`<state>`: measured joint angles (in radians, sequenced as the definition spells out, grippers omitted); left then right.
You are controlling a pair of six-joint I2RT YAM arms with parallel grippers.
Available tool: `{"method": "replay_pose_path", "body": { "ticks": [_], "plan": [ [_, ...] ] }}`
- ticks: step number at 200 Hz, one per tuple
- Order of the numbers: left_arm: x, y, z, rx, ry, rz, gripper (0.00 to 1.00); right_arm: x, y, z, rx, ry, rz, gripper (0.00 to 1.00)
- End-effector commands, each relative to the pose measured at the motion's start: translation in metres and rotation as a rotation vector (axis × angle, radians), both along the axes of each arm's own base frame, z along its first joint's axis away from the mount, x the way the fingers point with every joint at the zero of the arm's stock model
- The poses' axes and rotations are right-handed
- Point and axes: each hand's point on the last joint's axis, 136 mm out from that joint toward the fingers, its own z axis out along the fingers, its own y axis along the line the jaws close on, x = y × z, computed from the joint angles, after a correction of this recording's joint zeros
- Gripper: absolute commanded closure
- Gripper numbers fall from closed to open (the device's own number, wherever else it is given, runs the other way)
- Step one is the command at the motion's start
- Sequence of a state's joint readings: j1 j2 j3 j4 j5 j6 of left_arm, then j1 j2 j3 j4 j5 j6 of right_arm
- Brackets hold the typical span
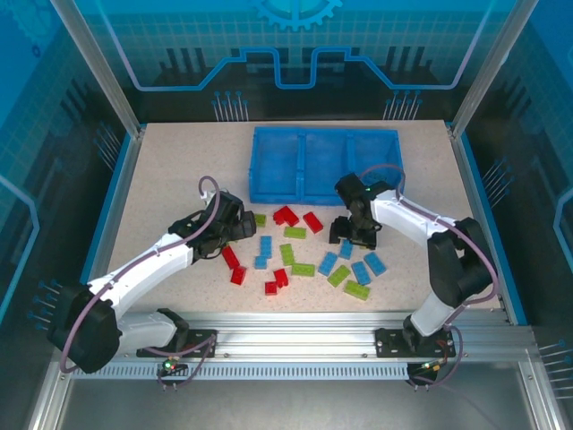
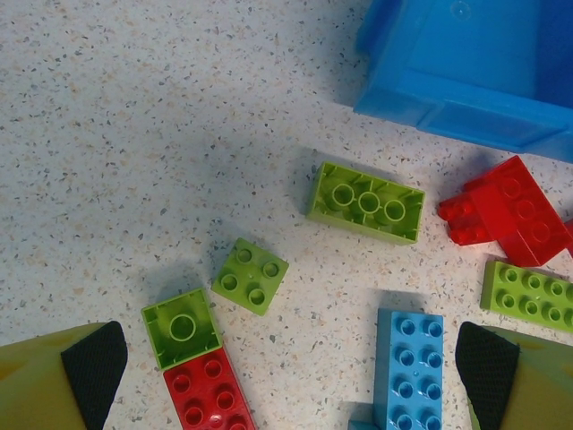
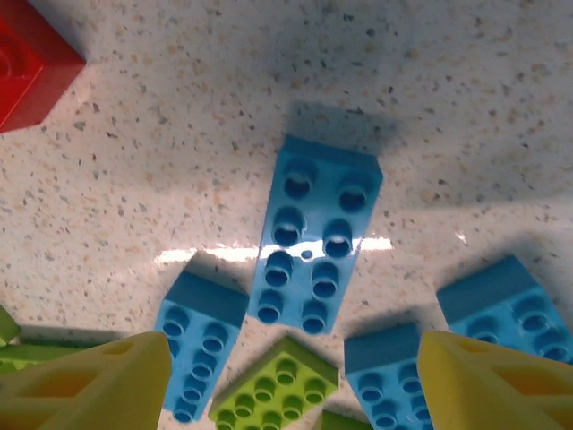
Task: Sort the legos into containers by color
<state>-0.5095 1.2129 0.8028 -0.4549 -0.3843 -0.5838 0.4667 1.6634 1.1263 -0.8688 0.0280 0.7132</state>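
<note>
Speckled beige table [image 1: 170, 179] lies inside a blue-walled cell. At the left, the left gripper [image 1: 240, 229] hangs low over the left edge of the legos [image 1: 303, 270], which lie loose on the table in front of the tray [image 1: 269, 191]. Its jaws stand wide apart and hold nothing; in the wrist view a black pad [image 2: 94, 372] sits at each lower corner. Between the pads, from the left, lie a small green brick [image 2: 182, 327], underside up, touching a red brick [image 2: 210, 394], then a square green brick [image 2: 251, 275] just beyond, and a blue brick [image 2: 409, 367]. Farther off, a long green brick [image 2: 367, 202] lies upside down near the tray's corner, with a red pair [image 2: 501, 213] to its right.

The tray stands at the far middle of the table, its three compartments side by side.

At the right, the right gripper [image 1: 349, 235] hovers low over the right part of the scatter. Its yellow fingers [image 3: 89, 385] are spread wide and empty. A long blue brick [image 3: 313, 233], studs up, lies just ahead between them. Another long blue brick [image 3: 197, 345] lies beside the left finger, and a green brick [image 3: 273, 390] lies nearest the wrist.
</note>
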Motion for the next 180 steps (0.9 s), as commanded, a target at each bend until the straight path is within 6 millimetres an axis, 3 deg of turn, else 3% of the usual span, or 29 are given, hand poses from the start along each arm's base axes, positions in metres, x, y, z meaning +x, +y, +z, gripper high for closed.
{"method": "replay_pose_path", "body": {
  "ticks": [1,59,104,138,180],
  "plan": [
    [0.001,0.000,0.000,0.000,0.004,-0.014,0.01,0.008,0.006,-0.010,-0.013,0.012,-0.018,0.28],
    [-0.003,0.005,0.001,0.010,0.000,-0.002,0.01,0.011,0.001,-0.040,-0.068,0.062,0.005,0.41],
    [-0.002,0.004,0.001,0.010,0.002,-0.002,0.01,0.012,0.000,-0.045,-0.080,0.064,0.007,0.64],
    [0.000,0.003,0.002,0.009,0.002,-0.003,0.01,0.027,-0.005,-0.009,-0.076,-0.031,0.008,0.70],
    [0.001,0.001,0.002,-0.001,0.003,-0.001,0.01,0.080,-0.038,0.069,-0.030,-0.244,-0.021,0.70]
  ]
}}
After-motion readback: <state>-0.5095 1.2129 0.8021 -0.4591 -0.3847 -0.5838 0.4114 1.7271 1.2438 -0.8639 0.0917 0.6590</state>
